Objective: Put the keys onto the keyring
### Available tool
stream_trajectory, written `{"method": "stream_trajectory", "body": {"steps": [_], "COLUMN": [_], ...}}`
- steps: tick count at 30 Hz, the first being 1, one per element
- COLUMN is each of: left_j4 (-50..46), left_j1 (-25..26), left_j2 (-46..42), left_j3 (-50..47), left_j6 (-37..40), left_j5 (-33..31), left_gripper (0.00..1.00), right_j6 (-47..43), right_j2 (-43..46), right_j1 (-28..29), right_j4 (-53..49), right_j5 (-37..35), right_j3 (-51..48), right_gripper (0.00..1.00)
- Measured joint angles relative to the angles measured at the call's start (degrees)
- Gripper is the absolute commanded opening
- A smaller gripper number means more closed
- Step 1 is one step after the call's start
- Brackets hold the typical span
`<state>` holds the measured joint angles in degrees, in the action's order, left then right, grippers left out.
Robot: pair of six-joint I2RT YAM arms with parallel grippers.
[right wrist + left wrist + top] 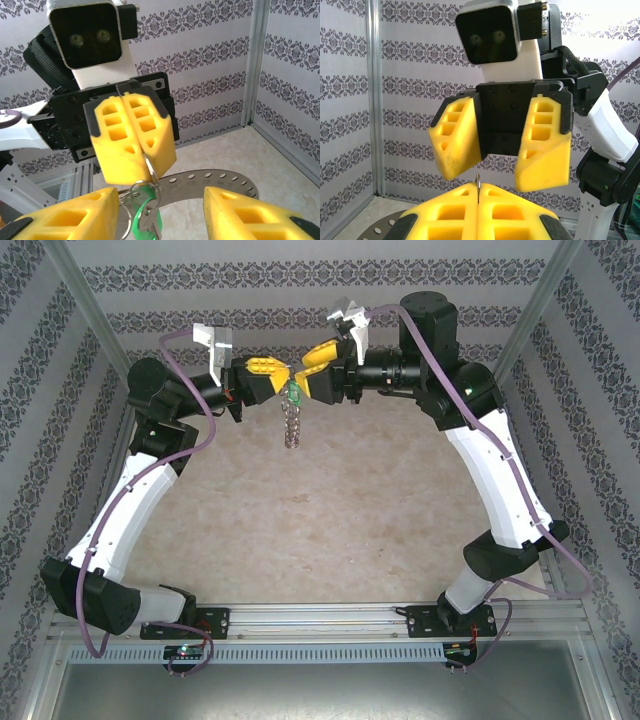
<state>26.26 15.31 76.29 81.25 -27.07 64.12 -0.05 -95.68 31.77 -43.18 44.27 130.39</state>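
Note:
High over the table my left gripper (pixel 284 376) is shut on a thin silvery wire ring (pixel 150 169), seen edge-on between its fingertips (pixel 478 186). From that ring hang the key (pixel 150 222) with its green head and the keyring (pixel 220 179), a silvery chain. From above, the key (pixel 293 393) and keyring (pixel 292 428) dangle below the two meeting grippers. My right gripper (pixel 160 196) faces the left one, open, its yellow fingers either side of the hanging bundle. Its left finger (pixel 75 217) is close beside the wire loops.
The beige tabletop (pixel 330 510) lies well below both grippers. Patterned walls (pixel 40 390) and metal corner posts (pixel 90 300) enclose the space. Both arms arch in from the near rail (pixel 320 620), with cables looping beside them.

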Motion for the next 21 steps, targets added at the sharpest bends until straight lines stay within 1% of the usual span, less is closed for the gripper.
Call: {"method": "stream_trajectory", "body": {"steps": [10, 17, 19, 20, 21], "left_j4": [0.0, 0.0, 0.0, 0.0, 0.0], "left_j1": [0.0, 0.0, 0.0, 0.0, 0.0], "left_j2": [0.0, 0.0, 0.0, 0.0, 0.02], "left_j3": [0.55, 0.63, 0.63, 0.63, 0.63], "left_j6": [-0.02, -0.02, -0.02, -0.02, -0.02], "left_j5": [0.37, 0.37, 0.37, 0.35, 0.28], "left_gripper": [0.0, 0.0, 0.0, 0.0, 0.0], "right_j6": [2.56, 2.91, 2.93, 3.02, 3.19], "right_j2": [-0.63, -2.34, -2.51, -2.51, -2.54], "right_j1": [-0.13, -0.13, -0.13, -0.11, -0.11], "right_j4": [4.66, 4.87, 4.9, 4.92, 4.92], "right_j5": [2.47, 4.11, 4.55, 4.83, 5.25], "right_j3": [-0.39, -0.39, -0.39, -0.39, -0.39], "right_gripper": [0.49, 0.49, 0.44, 0.38, 0.28]}}
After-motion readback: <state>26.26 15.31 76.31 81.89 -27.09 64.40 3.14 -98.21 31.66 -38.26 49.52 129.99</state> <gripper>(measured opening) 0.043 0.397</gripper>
